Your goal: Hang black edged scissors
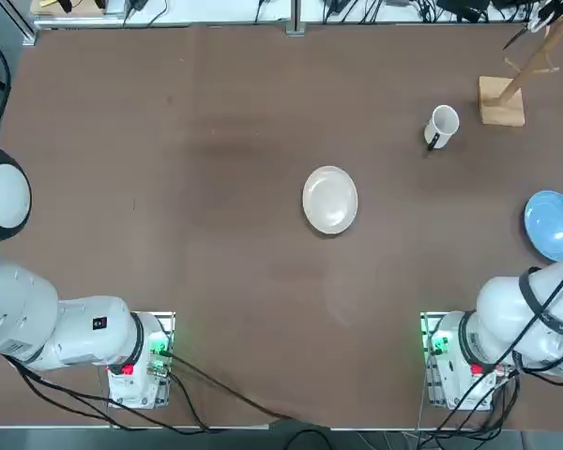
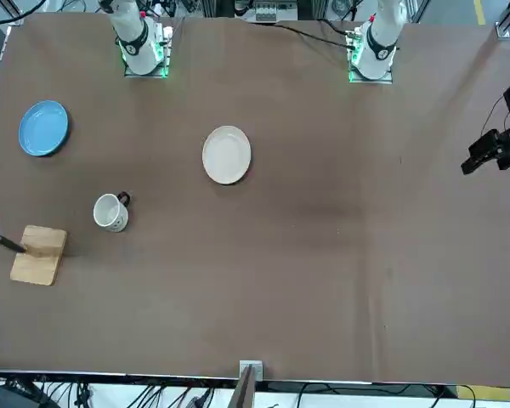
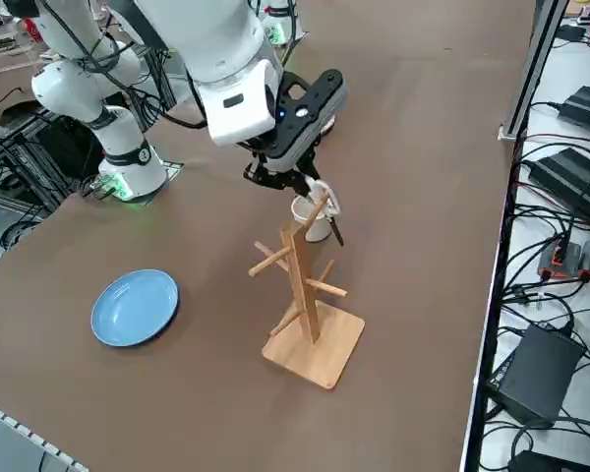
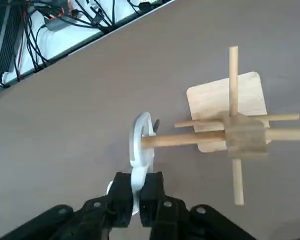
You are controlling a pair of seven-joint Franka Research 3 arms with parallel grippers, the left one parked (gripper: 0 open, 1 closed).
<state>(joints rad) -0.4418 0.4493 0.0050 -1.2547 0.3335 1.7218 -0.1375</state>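
Right hand [image 4: 136, 199] clamping scissors [image 4: 140, 150] at one loop; light, stiff, slippery; other loop threading rack [image 4: 242, 135] peg just ahead.

Rack pegs [image 4: 233, 82] around right gripper [image 4: 138, 196]

White mug [image 1: 441, 125] with black handle, upright on the brown table [image 1: 216, 187], just past the hand. Cream plate [image 1: 330, 199] at table centre, well apart from the hand. Blue plate [image 1: 552, 224] nearer the base. Beyond the far table edge, cables [image 3: 560, 246] and black boxes [image 3: 536, 369] on the floor.
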